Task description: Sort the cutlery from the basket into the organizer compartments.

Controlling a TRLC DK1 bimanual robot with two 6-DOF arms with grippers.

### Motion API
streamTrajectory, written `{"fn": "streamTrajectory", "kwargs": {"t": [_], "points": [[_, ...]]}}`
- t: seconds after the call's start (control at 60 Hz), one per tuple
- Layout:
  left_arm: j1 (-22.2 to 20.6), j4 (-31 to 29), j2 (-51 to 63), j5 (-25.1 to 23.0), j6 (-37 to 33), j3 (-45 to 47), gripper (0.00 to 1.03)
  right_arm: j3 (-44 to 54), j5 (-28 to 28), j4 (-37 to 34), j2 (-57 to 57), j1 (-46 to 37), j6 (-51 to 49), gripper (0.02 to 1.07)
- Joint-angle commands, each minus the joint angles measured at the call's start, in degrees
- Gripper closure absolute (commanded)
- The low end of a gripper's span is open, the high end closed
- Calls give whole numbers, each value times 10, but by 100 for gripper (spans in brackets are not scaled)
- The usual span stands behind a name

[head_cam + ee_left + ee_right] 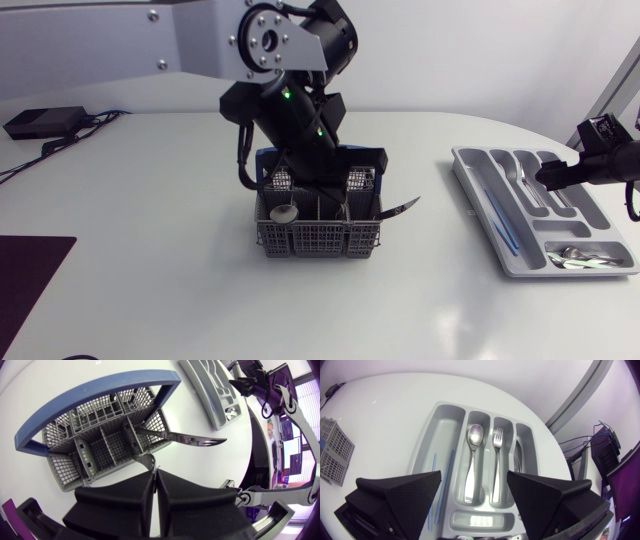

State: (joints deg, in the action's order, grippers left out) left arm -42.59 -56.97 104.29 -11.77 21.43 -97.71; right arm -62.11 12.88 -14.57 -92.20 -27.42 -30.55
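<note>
The grey cutlery basket (318,238) with a blue handle (95,391) stands mid-table. A knife (400,208) leans out of its right side, and a spoon (283,212) lies in a front cell. My left gripper (154,473) points down into the basket, shut on the thin metal end of a piece of cutlery (147,460). The grey organizer (478,205) lies at the right. It holds a spoon (474,435), a fork (497,437), a knife (518,460) and blue sticks (451,462). My right gripper (475,490) hovers open above it, holding nothing.
A black box with cables (40,122) sits at the far left of the table. A dark mat (25,275) covers the front left corner. My left arm (300,110) hangs over the back of the basket and hides it in the head view.
</note>
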Motion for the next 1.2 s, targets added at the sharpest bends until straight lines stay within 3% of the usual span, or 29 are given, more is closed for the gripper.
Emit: {"fn": "streamTrajectory", "kwargs": {"t": [0.0,0.383,0.95,1.183], "points": [[6,-10,-21,-13,3,-30,100,16,4,2,12,3,-12,12],[1,-80,-74,-27,-15,-92,100,24,13,-20,60,11,-15,11],[-22,-172,-131,-27,-196,-129,100,42,45,-71,145,24,-43,11],[-47,-196,-140,-35,-282,-115,100,43,103,-121,196,30,-79,11]]}}
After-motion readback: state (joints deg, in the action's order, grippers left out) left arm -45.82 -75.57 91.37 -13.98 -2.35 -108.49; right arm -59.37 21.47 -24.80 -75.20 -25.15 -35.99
